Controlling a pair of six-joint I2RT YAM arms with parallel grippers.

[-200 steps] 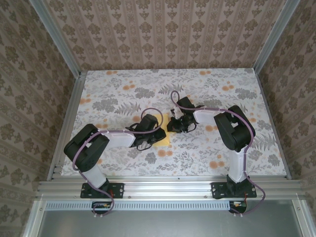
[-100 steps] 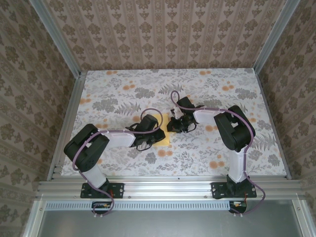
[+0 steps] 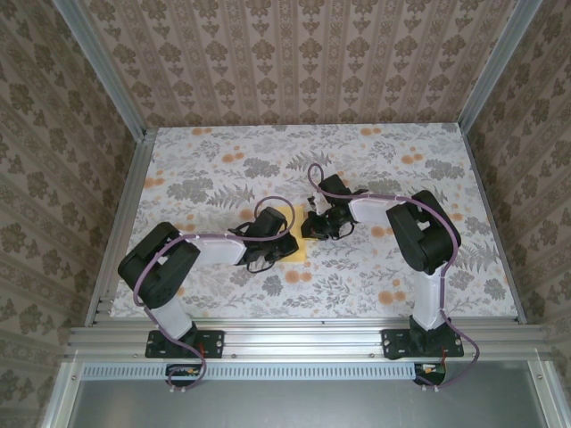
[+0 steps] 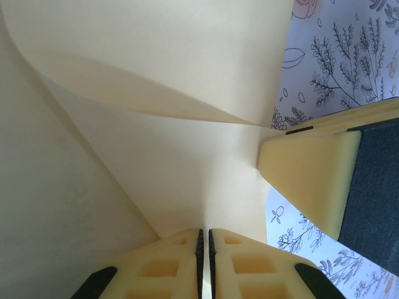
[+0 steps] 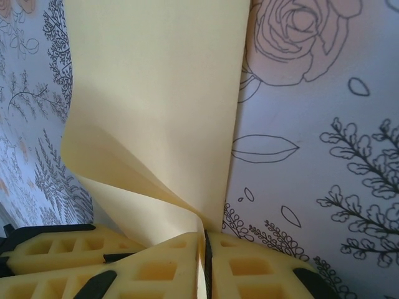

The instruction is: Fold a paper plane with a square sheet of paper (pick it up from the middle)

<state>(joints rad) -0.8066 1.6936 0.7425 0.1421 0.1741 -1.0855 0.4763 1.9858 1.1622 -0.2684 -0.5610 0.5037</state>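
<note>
On table (image 3: 384,169), yellow sheet (image 5: 156,93) — between the slightly open fingers of left end effector (image 4: 204,240), right end effector (image 5: 204,246)

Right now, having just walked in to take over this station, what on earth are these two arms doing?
Both arms are working on a yellow sheet of paper in the middle of the flowered table. The left gripper is closing on one edge of it, and the right gripper has another edge between its slightly open fingers close beside it. The paper is lifted and curling between them, with part of it lying on the table. No pointed plane shape shows yet, so the folding looks unfinished.
</note>
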